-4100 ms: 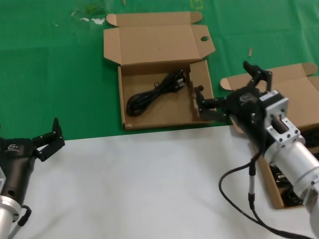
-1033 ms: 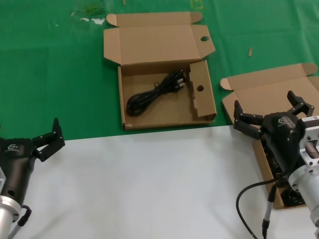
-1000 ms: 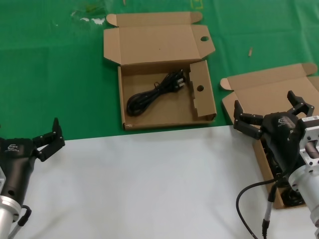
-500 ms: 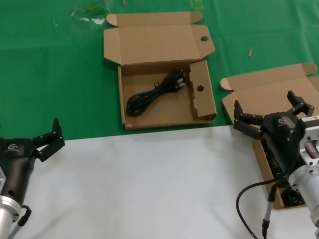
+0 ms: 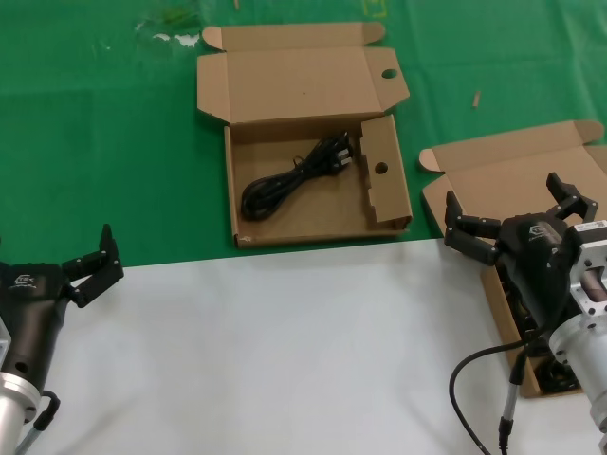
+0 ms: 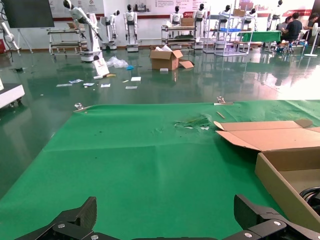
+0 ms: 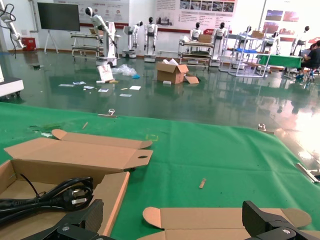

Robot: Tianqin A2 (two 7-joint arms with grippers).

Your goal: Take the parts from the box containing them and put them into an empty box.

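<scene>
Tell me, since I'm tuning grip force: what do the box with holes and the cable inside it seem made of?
The box with holes looks like brown corrugated cardboard, matte, with folded flaps and creased edges. The cable appears sheathed in black rubber or plastic with a slight sheen, judging by its soft loops; which of the two is unclear.

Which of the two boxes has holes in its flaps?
The box at table centre, holding one black cable: round holes in lid tab and side flap. The plain-lidded box under the right gripper has none.

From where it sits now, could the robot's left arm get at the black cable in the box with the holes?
Probably yes: the left gripper is open, the box has its lid folded back, and nothing lies between them or covers the cable.
</scene>
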